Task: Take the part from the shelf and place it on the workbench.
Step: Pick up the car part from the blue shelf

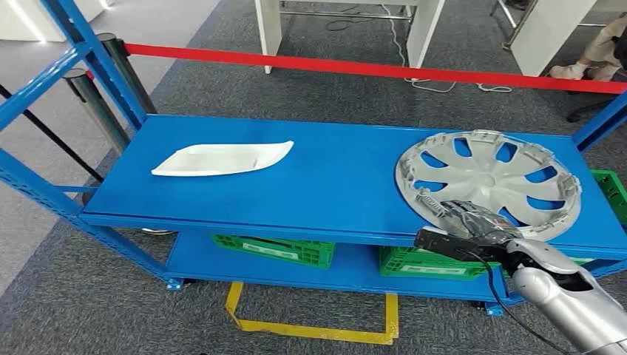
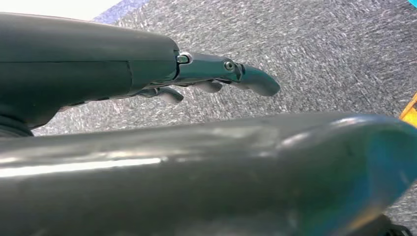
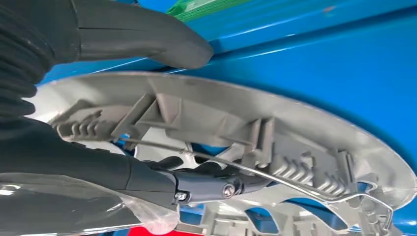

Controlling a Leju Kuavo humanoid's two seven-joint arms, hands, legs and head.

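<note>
Right hand (image 1: 473, 220) straddles hubcap (image 1: 489, 180) rim at shelf (image 1: 325, 185) front edge; not yet gripped, may slip when lifted.

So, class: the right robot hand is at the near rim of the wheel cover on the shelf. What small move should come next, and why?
Probably close firmly on the rim, then lift. The right robot hand already straddles the near edge of the wheel cover: its thumb lies outside the rim, its fingers reach inside. The cover seems to rest on the blue shelf.
</note>
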